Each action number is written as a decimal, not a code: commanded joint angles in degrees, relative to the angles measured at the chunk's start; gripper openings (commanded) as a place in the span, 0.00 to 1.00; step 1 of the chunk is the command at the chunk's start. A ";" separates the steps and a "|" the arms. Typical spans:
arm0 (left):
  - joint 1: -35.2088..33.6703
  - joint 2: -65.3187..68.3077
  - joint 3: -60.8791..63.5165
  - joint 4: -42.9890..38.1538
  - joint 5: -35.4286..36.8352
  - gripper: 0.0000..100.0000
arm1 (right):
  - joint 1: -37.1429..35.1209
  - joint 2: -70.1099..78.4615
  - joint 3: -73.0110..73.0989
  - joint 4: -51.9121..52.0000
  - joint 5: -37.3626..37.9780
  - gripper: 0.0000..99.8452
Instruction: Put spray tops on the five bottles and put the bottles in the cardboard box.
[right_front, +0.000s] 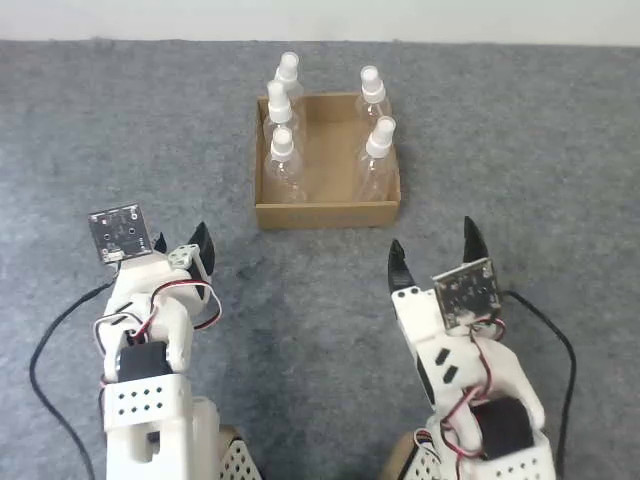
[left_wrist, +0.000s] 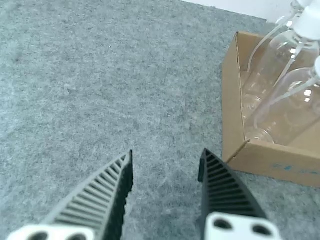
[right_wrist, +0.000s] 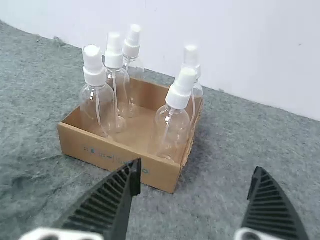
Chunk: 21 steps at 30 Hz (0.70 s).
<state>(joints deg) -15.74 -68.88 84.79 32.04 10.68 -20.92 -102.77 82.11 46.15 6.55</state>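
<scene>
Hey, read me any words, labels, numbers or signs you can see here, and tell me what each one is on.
Nothing can be quoted.
Box: faint blue print on its near outer wall, too blurred to read.
Bottles: clear, with no labels I can see.
Circuit boards on the arms: any markings are too small to read.

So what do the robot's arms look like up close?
The left arm and right arm are chunky white plastic with black motors. Each ends in two black, pointy jaws with ridges, like a beak. Each wrist carries a small square circuit board. Thin red, black and white wires loop around the joints, and a black cable trails off behind.
</scene>
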 joint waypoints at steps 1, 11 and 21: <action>0.18 -0.62 -0.31 -2.90 -0.26 0.20 | 1.10 -1.27 3.52 -6.20 0.09 0.29; 5.54 -0.62 4.70 -10.64 -0.44 0.20 | 8.22 -1.27 14.33 -14.11 -0.35 0.29; 8.00 -0.62 4.97 -10.81 -3.96 0.20 | 7.96 -1.27 14.33 -10.42 -0.53 0.21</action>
<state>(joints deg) -9.93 -68.88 90.51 22.64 9.27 -13.45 -102.95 95.21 34.20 6.55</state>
